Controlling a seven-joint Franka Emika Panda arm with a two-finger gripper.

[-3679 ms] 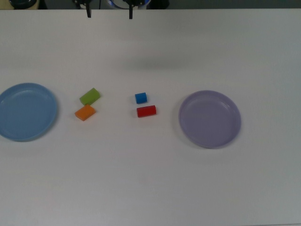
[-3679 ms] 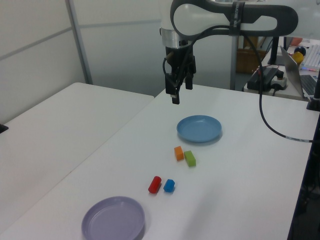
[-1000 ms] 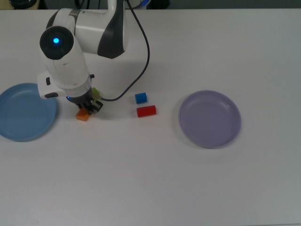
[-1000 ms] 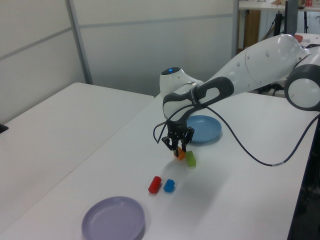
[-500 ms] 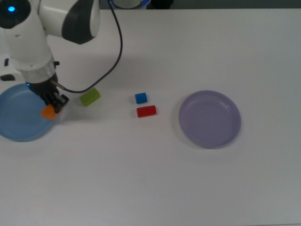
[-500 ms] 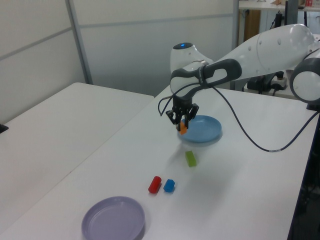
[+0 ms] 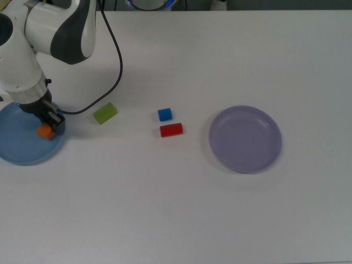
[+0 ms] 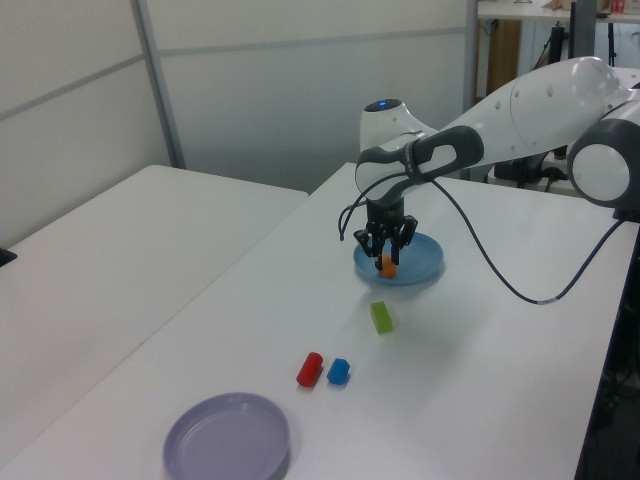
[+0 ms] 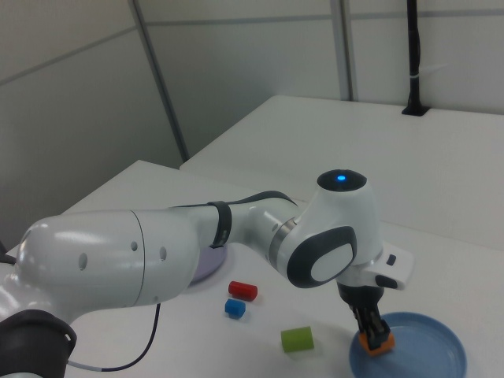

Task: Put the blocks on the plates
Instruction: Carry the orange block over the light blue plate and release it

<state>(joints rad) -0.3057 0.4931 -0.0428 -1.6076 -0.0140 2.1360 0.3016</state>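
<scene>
The gripper is clamped on the orange block, which sits low over the blue plate, near the plate's rim on the side facing the other blocks; whether the block touches the plate's surface cannot be told. In the right view the fingers point down with the orange block between their tips, inside the blue plate. Taking the blue plate as landmark in the top view, the green block lies on the table just beside it to the top view's right, the blue cube and red block lie farther that way, close together, and the purple plate lies farthest off, bare. A blue light glows on the arm. No writing or label can be read on anything.
</scene>
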